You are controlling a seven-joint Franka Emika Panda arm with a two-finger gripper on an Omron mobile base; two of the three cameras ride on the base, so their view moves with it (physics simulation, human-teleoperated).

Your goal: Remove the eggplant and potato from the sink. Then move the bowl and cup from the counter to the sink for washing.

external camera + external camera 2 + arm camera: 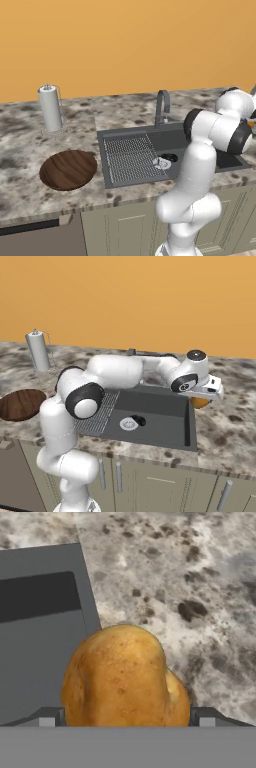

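Tool (125, 724) is spread wide with the potato (122, 677) between its jaws, over the worktop (200, 587) beside the sink (40, 637).

The sink (170, 145) is set into the bench (25, 150). The eggplant (140, 420) lies in the basin just beside the drain (128, 424), right of the ribbed grid (130, 157). The faucet (162, 106) stands behind the basin. The bowl (68, 169) sits on the bench left of the sink, the paper towel holder (50, 107) behind it. The potato (122, 679) is at the sink's right rim, over the bench.
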